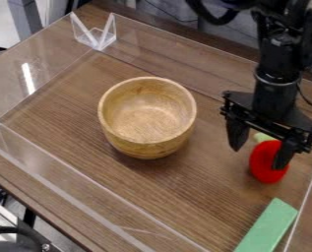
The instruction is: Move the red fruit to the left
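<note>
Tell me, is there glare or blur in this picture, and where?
Camera view: white glare streaks on the clear wall at left; the red fruit shows no glossy highlight; the gripper and wooden bowl look reasonably sharp; the background is dim.

A round wooden bowl [147, 117] sits upright at the centre of the frame on a dark wood-grain table [119, 187]. A flat light green block [270, 229] lies at the lower right corner. Clear plastic walls [40, 64] border the table along the left and upper-left.
</note>
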`<action>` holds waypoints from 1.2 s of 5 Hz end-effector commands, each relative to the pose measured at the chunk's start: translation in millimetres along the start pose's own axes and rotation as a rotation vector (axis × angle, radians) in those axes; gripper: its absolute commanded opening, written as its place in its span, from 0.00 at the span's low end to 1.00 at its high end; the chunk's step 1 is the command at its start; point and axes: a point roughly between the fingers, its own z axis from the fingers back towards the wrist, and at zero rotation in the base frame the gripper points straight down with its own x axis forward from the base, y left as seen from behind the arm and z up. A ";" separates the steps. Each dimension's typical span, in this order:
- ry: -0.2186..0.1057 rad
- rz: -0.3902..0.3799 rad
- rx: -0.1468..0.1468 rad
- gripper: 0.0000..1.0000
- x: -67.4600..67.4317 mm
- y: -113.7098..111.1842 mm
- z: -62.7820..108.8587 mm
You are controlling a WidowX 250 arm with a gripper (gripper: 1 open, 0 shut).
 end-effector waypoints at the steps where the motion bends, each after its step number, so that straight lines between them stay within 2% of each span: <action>1: -0.079 0.010 -0.012 1.00 6.9 -9.4 15.0; 2: -0.092 0.037 -0.008 1.00 9.4 -13.6 11.1; 4: -0.101 0.079 -0.002 1.00 14.3 6.5 14.7; 6: -0.120 0.096 -0.009 1.00 6.8 -12.9 1.9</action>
